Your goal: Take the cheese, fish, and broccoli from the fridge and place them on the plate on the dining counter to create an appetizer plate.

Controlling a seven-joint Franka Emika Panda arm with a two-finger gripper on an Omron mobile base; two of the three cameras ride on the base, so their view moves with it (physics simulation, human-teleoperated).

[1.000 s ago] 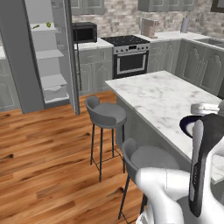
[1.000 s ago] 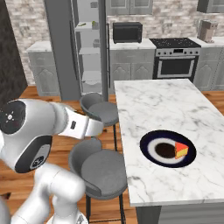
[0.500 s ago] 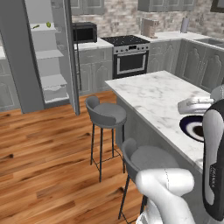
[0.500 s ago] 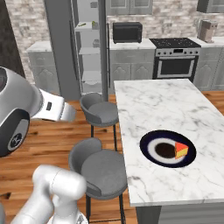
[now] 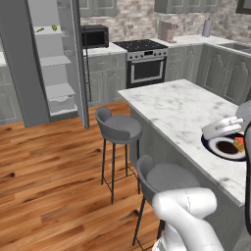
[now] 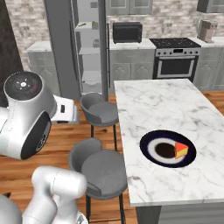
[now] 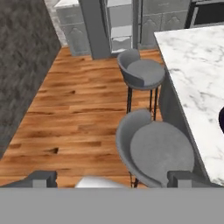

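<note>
step: cheese delivered, heading back for the rest | orange-red cheese chunk sitting at 3 o'clock on round navy plate, white marble counter | slender fish, yellow-green broccoli on dark-grey fridge top shelf | pincer tips apart, carrying nothing | next: driving to fridge

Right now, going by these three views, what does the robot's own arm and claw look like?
The arm is glossy white, built of thick rounded segments, with a dark grey circular cap on its big joint and dark bands where segments meet. No cables or lettering are visible. The claw shows as two small, blocky dark grey fingertips in the hand view.
</note>
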